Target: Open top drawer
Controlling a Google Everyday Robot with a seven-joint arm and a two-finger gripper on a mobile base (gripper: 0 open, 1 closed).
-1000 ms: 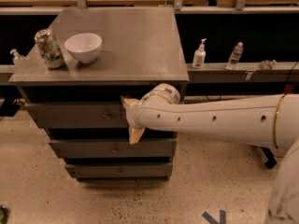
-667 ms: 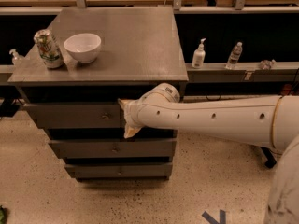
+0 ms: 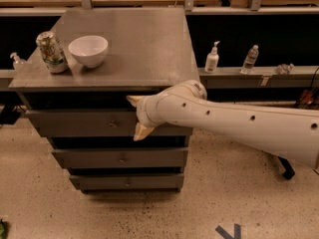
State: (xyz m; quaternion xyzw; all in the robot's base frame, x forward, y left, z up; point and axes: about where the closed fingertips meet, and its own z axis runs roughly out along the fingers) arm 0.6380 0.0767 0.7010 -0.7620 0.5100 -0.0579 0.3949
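1. Grey wood of the top drawer is looking not yet pulled out; its knob is sitting just left of the end effector.
2. Against a second ago, the end effector is lying slightly higher on the drawer front, fingers spread wide, gripping nothing. I judge it is closing on the knob.
3. On the surface, up-left, the can is carrying print I cannot read; up-right, the pump bottle is showing no writing.

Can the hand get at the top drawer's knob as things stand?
Probably yes. The hand is open at the front of the top drawer, just right of the knob. Nothing stands between them, so a short shift left should do.
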